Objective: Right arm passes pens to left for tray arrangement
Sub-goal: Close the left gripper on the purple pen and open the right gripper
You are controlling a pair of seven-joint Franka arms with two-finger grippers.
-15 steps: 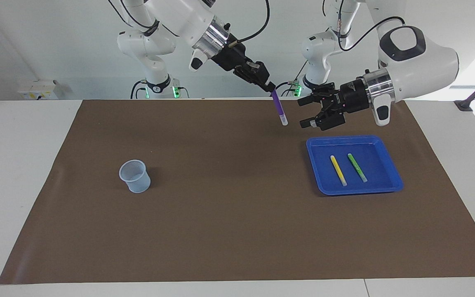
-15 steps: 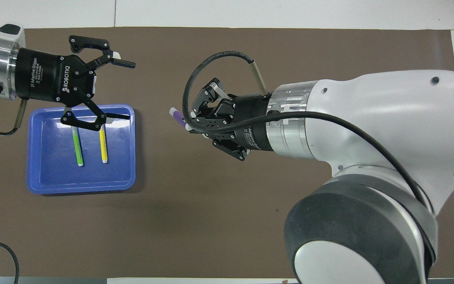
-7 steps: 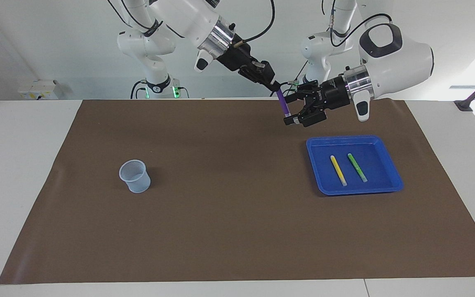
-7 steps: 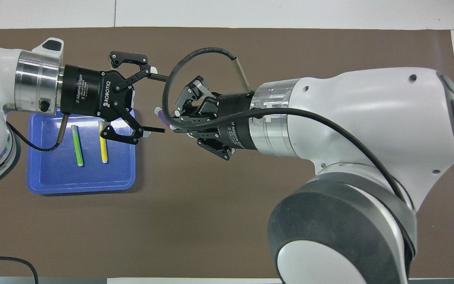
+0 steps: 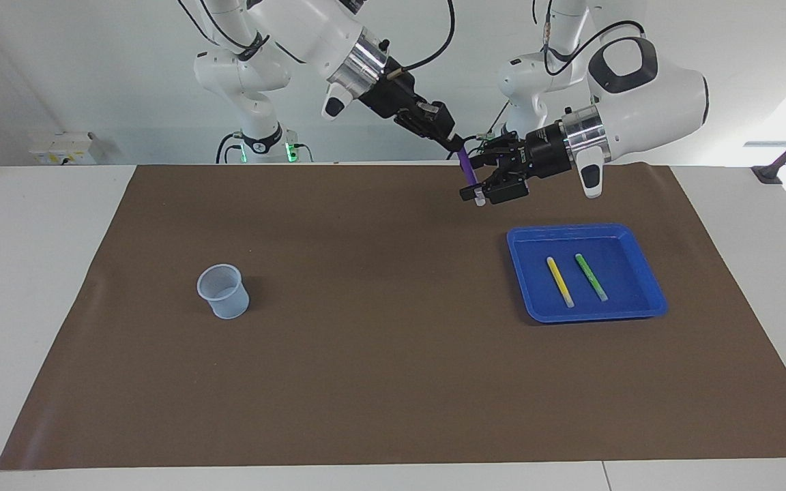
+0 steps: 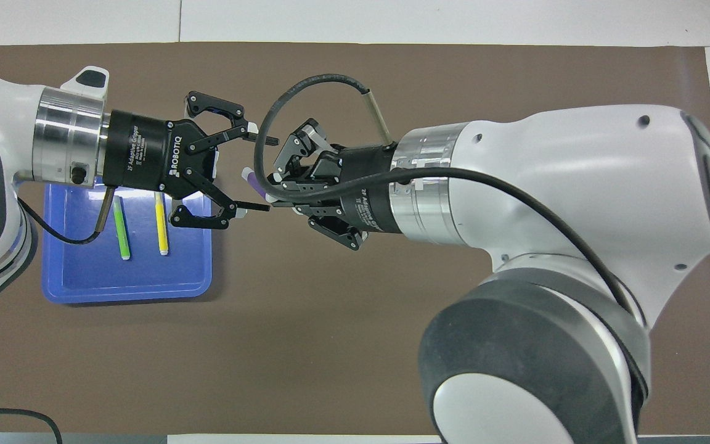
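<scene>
Right tool (image 5: 458, 144) is clamped shut on the top of the slim purple marker pen (image 5: 467, 174), which hangs nearly upright in the air, pale whitish end down, over the brown mat (image 5: 366, 341) at the robots' edge of the bench. Its long axis runs top to bottom, crosswise to the left tool (image 5: 476, 184), which comes in sideways from the left arm's end with fingers still apart, straddling the pen's lower half; I cannot tell whether either finger touches it yet. Next, by my judgement, the left tool must pinch before the right one lets go. Below, toward the left arm's end, the shallow bright blue plastic tray (image 5: 645, 310) holds the yellow pen (image 5: 559, 281) and the green pen (image 5: 591, 277), lying side by side. A small translucent pale-blue cup (image 5: 223, 291) stands well apart, toward the right arm's end.
</scene>
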